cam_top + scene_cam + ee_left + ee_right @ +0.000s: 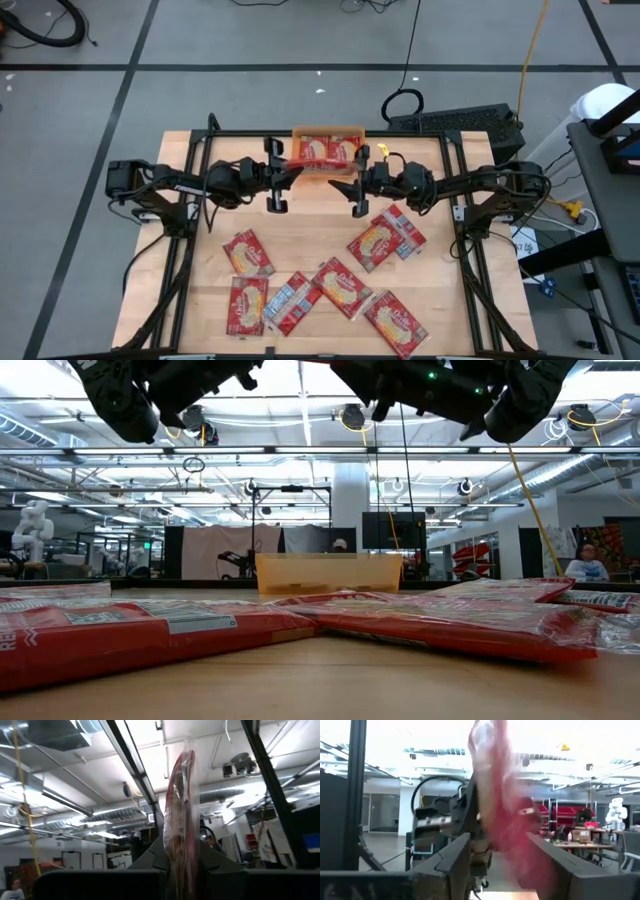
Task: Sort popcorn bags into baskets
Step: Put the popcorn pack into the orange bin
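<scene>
**Both arms raised near the orange bin, one packet between the two pairs of fingers**

In the high view both arms meet at the upper centre of the frame, just below the orange basket (pixel 327 131), which sits at the table's far edge and already holds red popcorn bags (pixel 322 151) lying flat inside it; the left gripper (pixel 277 188) reaches in from the left and the right gripper (pixel 357 190) from the right, their tips near each other but apart; the left wrist view shows a held packet (pixel 181 820) standing edge-on and upright, pinched between the left arm's dark fingers (pixel 100 884), which are pressed almost together on it; in the right wrist view the same red packet (pixel 512 820), blurred, sits between the right arm's fingers (pixel 447 865), which stand spread apart, and whether they grip it cannot be told; seven more loose bags (pixel 248 252) lie scattered over the lower half of the wooden table (pixel 300 225) in the high view, some overlapping, one showing a silver-grey side (pixel 290 298); in the low view the basket (pixel 328 573) stands at mid-frame beyond flat red packets (pixel 150 628) in the foreground.
</scene>
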`<state>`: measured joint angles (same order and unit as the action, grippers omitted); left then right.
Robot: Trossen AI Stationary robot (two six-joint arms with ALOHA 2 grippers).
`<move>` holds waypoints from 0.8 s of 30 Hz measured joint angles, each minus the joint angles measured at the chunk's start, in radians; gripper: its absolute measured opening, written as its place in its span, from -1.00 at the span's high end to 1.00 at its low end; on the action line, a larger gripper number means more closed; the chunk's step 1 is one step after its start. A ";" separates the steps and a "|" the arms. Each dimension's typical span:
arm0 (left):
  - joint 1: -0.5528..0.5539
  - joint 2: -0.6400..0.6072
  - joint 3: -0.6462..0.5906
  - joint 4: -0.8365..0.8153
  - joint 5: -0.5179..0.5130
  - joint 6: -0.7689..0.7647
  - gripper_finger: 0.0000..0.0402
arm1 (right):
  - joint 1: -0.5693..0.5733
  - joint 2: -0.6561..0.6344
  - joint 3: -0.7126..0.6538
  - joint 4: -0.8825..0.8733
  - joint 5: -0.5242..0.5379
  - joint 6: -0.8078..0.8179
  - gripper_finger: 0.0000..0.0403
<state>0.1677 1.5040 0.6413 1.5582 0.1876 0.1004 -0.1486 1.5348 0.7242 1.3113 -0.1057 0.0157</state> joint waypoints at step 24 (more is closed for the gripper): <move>-0.014 -0.040 0.004 -0.159 -0.008 0.074 0.62 | 0.000 -0.009 0.000 -0.064 -0.060 -0.027 0.90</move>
<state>0.1539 1.4640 0.6449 1.3990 0.1797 0.1746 -0.1490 1.5253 0.7242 1.2474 -0.1653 -0.0110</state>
